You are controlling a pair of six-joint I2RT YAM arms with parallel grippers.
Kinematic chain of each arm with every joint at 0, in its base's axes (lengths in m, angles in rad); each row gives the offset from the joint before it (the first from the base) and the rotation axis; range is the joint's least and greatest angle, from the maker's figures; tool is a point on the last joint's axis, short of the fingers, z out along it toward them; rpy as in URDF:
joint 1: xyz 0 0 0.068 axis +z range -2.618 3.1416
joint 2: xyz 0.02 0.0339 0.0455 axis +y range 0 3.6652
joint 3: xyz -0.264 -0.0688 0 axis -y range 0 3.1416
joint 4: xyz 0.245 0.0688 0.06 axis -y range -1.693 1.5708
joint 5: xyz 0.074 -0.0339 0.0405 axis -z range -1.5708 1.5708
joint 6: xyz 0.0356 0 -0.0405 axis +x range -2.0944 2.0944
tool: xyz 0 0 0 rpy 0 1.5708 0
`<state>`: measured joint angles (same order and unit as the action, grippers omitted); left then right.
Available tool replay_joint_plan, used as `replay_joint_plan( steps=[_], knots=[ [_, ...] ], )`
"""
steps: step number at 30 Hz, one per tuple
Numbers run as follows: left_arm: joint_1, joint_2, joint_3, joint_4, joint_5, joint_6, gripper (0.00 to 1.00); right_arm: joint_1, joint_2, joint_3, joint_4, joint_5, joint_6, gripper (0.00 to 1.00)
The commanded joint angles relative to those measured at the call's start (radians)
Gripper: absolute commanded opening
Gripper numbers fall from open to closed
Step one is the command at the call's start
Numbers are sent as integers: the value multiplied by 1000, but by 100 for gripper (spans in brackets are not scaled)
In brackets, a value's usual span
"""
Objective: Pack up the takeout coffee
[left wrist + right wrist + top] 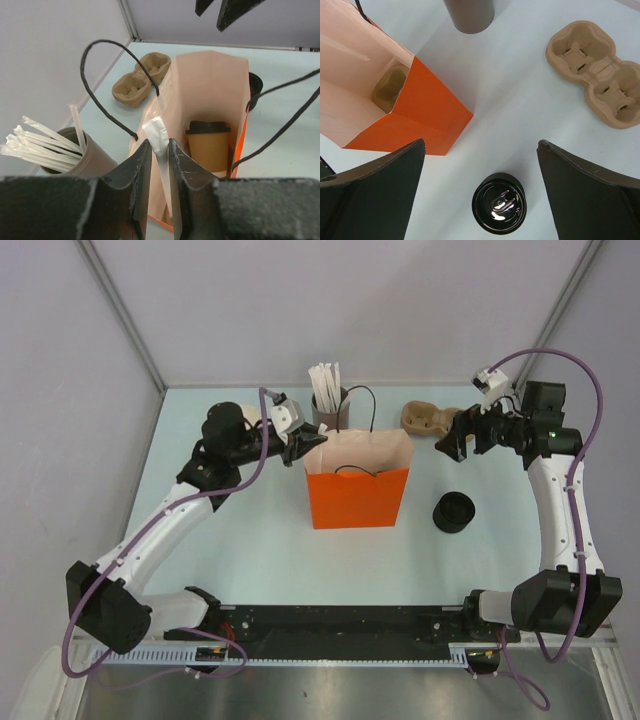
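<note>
The takeout coffee (209, 147), a tan-brown paper cup with a black lid on it, stands upright inside the orange paper bag (356, 495), at its far end in the left wrist view. My left gripper (306, 448) is at the bag's left top edge and is shut on a white paper-wrapped stick (157, 136), held over the bag's opening (210, 85). My right gripper (448, 443) is open and empty. It hovers right of the bag (427, 112), above a black lid (499, 203).
A grey cup of white sticks (328, 398) stands behind the bag and shows in the left wrist view (75, 155). A brown cardboard cup carrier (424, 418) lies at the back right. The black lid (454, 512) sits right of the bag. The bag's black cord handles (107, 95) arch up.
</note>
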<state>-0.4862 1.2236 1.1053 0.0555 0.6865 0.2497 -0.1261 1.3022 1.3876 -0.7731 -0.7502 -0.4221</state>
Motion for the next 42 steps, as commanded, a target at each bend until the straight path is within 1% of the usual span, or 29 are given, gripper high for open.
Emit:
replay_joint_plan(
  steps=[1, 6, 8, 12, 14, 16, 24, 26, 27, 32, 33, 37, 39, 41, 42],
  knots=[
    [-14, -49, -44, 83, 15, 94, 25, -10, 6, -6, 15, -12, -7, 100],
    [-17, -56, -68, 76, 18, 111, 26, -15, 6, -6, 15, -15, -6, 100],
    [-17, -59, -62, 70, 18, 114, 28, -14, 5, -6, 14, -17, -6, 100],
    [-17, -56, -35, 49, 16, 91, 28, -14, 6, -6, 18, -18, -3, 100],
    [-17, -53, -18, 38, 30, 85, 32, -14, 8, -6, 17, -20, -1, 100],
    [-18, -47, -9, 24, 41, 77, 33, -14, 8, -6, 15, -20, -3, 100],
    [-20, -49, -5, 7, 18, 88, 33, -12, 5, -6, 12, -29, -4, 100],
    [-20, -50, 1, 1, 10, 82, 39, -12, 8, -6, 12, -29, -4, 100],
    [-20, -49, 7, -3, 5, 74, 44, -10, 8, -6, 11, -29, -4, 100],
    [-18, -53, 51, -45, -31, 59, 53, -4, 2, -6, 8, -29, -7, 100],
    [-18, -55, 57, -48, -36, 51, 58, -3, 0, -6, 6, -31, -9, 100],
    [-11, -64, 87, -105, -59, 34, 69, 2, -4, -6, 1, -34, -15, 100],
    [0, -72, 93, -120, -70, 17, 77, 5, -4, -6, 1, -37, -17, 100],
    [12, -76, 99, -126, -79, -6, 82, 14, -3, -6, 1, -35, -18, 100],
    [24, -82, 100, -132, -87, -10, 91, 19, -3, -6, 1, -32, -18, 100]
  ],
)
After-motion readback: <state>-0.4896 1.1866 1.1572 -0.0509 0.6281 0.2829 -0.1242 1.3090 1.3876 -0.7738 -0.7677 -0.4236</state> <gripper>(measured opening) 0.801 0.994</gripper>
